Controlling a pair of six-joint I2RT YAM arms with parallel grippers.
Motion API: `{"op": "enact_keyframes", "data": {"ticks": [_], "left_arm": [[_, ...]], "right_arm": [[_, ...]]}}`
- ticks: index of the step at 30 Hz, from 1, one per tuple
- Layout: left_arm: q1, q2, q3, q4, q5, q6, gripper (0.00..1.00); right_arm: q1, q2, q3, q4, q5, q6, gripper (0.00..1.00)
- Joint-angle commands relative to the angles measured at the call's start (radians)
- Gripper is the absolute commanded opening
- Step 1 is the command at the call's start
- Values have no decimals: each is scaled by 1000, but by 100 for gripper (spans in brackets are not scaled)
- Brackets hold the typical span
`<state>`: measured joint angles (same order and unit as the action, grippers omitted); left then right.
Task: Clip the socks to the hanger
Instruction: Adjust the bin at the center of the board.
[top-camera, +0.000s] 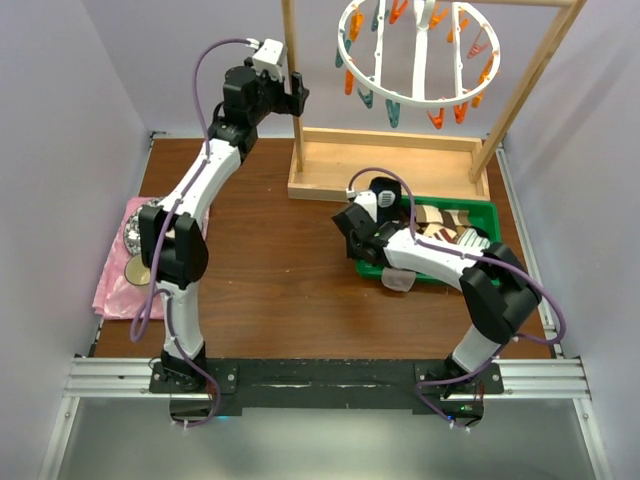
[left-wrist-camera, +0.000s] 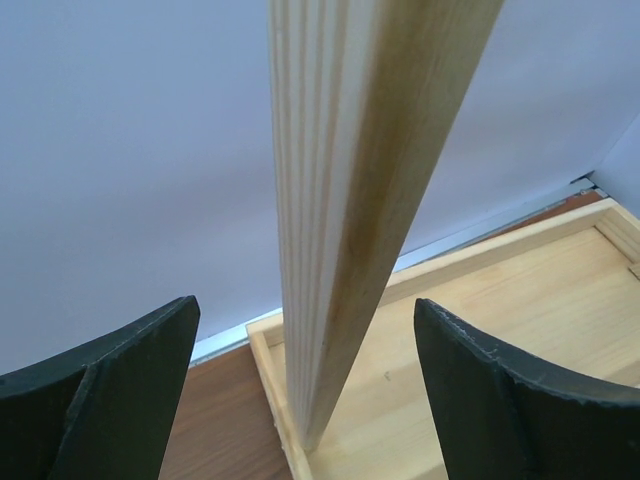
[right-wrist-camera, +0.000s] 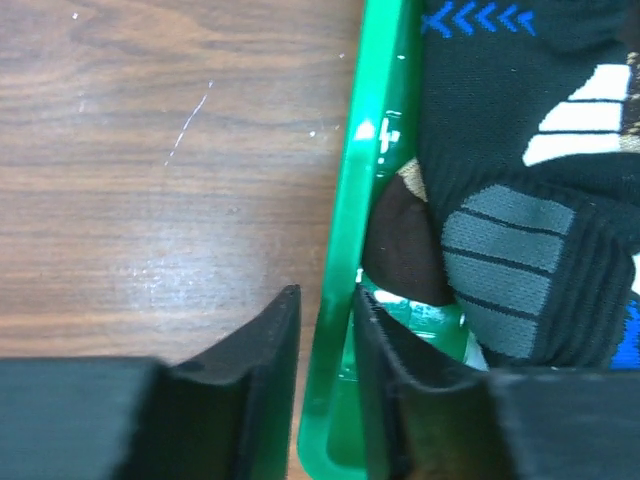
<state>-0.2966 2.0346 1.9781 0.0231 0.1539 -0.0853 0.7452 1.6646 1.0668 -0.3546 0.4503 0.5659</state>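
You are at the very start: no sock hangs on the hanger (top-camera: 418, 60), and every orange or teal peg (top-camera: 393, 112) in view dangles bare, so all the clipping is left to do. The socks (right-wrist-camera: 520, 200) lie heaped in the green tray (top-camera: 455, 204) on the table (top-camera: 270, 260), right of centre (a black one with grey and blue patches on top, brown and beige ones beside it). Your right claw (right-wrist-camera: 325, 300) pinches the tray's wall, one finger outside over the table and one inside; it holds no sock. Your left claw (left-wrist-camera: 305, 310) is spread wide and raised high. The upright post of the wooden frame (left-wrist-camera: 340, 200) stands between its fingers, touching neither.
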Motion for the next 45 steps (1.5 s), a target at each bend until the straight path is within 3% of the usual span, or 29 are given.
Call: {"op": "enact_keyframes", "data": {"ticks": [1, 8, 16, 24, 25, 26, 28, 29, 32, 38, 42, 45], "left_arm": [[4, 33, 51, 57, 71, 21, 85], [2, 59, 67, 35, 139, 28, 70], [2, -8, -42, 58, 138, 55, 64], [4, -121, -203, 75, 142, 74, 58], [4, -135, -244, 80, 145, 76, 58], [4, -148, -263, 81, 148, 79, 57], [4, -177, -307, 80, 153, 81, 56], [2, -191, -320, 77, 151, 79, 56], [5, -209, -355, 77, 148, 110, 53], [4, -212, -352, 70, 145, 99, 52], [5, -208, -325, 46, 116, 98, 49], [13, -221, -334, 35, 99, 110, 42]], "right_arm": [[77, 35, -4, -20, -10, 55, 26], [184, 61, 77, -79, -53, 144, 6], [302, 159, 306, -101, -159, 190, 3], [333, 326, 513, -115, -237, 249, 0], [335, 331, 518, -110, -242, 249, 2], [336, 327, 516, -113, -227, 249, 34], [338, 285, 497, -119, -187, 239, 54], [338, 259, 475, -110, -155, 227, 74], [338, 89, 348, -43, -34, 161, 97], [226, -201, 187, -17, 93, 54, 99], [-71, -341, 95, 3, 87, 26, 98], [-212, -382, 76, 25, 128, -50, 97]]}}
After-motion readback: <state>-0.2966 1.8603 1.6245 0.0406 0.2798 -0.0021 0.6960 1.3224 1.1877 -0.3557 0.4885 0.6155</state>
